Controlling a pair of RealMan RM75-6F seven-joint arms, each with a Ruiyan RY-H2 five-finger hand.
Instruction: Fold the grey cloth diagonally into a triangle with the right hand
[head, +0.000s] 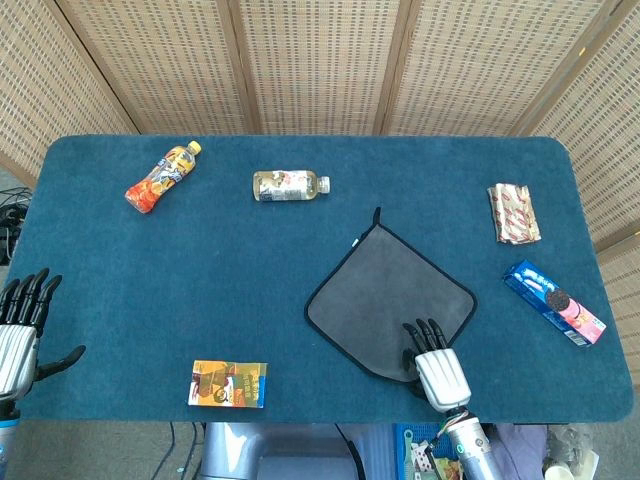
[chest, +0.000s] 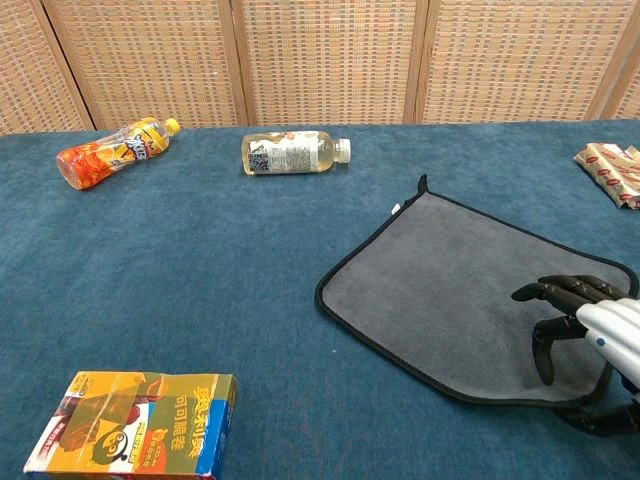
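One grey cloth (head: 390, 296) lies flat under the right robot hand (head: 432, 362), fingers apart, holding nothing; two bottles beyond.

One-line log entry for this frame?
grey cloth: flat, unfolded | right hand: over near corner, fingers curling down | left hand: idle

The silver-backed, black-fingered right hand (head: 432, 362) sits low at the near edge, its fingers (chest: 556, 296) curled downward and holding nothing, while the matching left hand (head: 20, 325) rests far to the side with fingers spread.
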